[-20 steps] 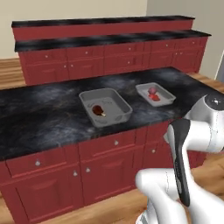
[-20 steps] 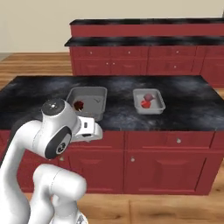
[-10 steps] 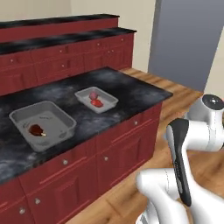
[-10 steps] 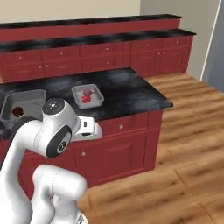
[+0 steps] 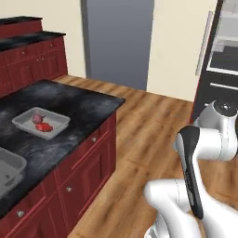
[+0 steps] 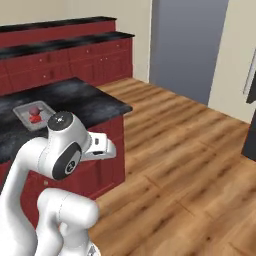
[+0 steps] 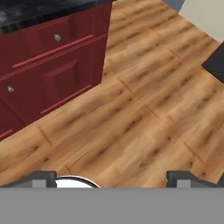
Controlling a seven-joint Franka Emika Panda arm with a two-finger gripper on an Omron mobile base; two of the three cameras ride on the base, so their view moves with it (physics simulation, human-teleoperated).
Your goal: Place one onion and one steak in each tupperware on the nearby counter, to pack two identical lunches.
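The black marbled counter (image 5: 79,104) lies at the left of the left base view. On it stands the small light grey tupperware (image 5: 60,122), holding a purplish-pink onion (image 5: 36,119) and a bright red steak (image 5: 44,127). Only a corner of the larger grey tupperware (image 5: 6,170) shows at the left edge; its inside is cut off. In the right base view the small tupperware (image 6: 20,110) sits behind my arm with the onion (image 6: 34,109) and steak (image 6: 35,118) in it. My gripper (image 7: 112,179) is open and empty over the wood floor, beside the counter's red drawers (image 7: 52,57).
A tall grey door panel (image 5: 118,42) stands in the far wall. A dark appliance (image 5: 218,60) rises at the right. The two-tiered red counter run (image 6: 60,55) is at the back left. Bare wood floor (image 6: 185,150) spreads to the right of the counter.
The whole picture has swung: the camera has turned right. The counter has slid to the left of both base views and the larger tupperware is nearly out of frame.
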